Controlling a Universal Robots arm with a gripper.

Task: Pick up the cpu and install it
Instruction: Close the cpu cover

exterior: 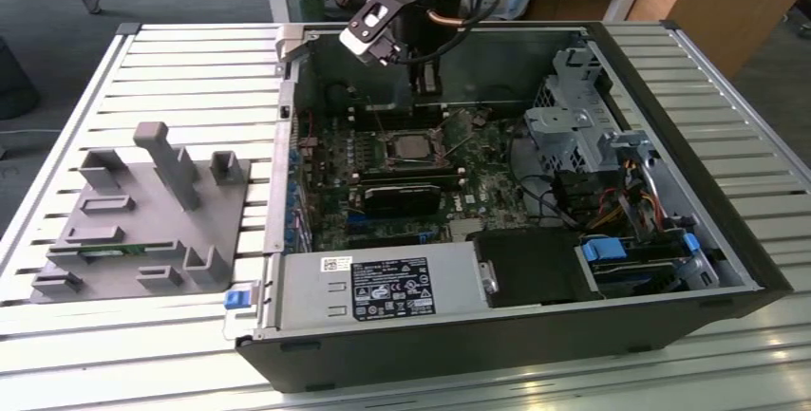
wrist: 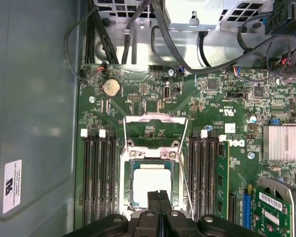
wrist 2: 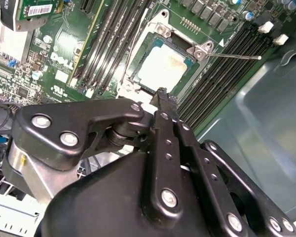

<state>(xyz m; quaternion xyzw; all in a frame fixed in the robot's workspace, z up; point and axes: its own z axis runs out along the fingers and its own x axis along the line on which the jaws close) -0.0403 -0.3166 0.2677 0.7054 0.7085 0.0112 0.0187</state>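
Note:
The cpu (wrist: 149,178) lies flat in the socket of the green motherboard (wrist: 138,94), silvery top up, with a metal frame around its rim. In the second wrist view the cpu (wrist 2: 162,68) sits just beyond my fingertips, and a thin socket lever (wrist 2: 232,56) sticks out beside it. My gripper (wrist: 159,196) hovers over the chip's near edge, shut, with nothing between its black fingers. From the exterior view the gripper (exterior: 424,84) hangs inside the open computer case, above the cpu (exterior: 408,148).
Memory slots flank the socket, with a green memory stick (wrist: 222,173) in one. A black card (exterior: 399,197) lies below the socket, and a power supply (exterior: 380,288) at the case front. Drive cages and cables (exterior: 595,145) fill the exterior view's right. A grey fixture tray (exterior: 140,221) stands outside.

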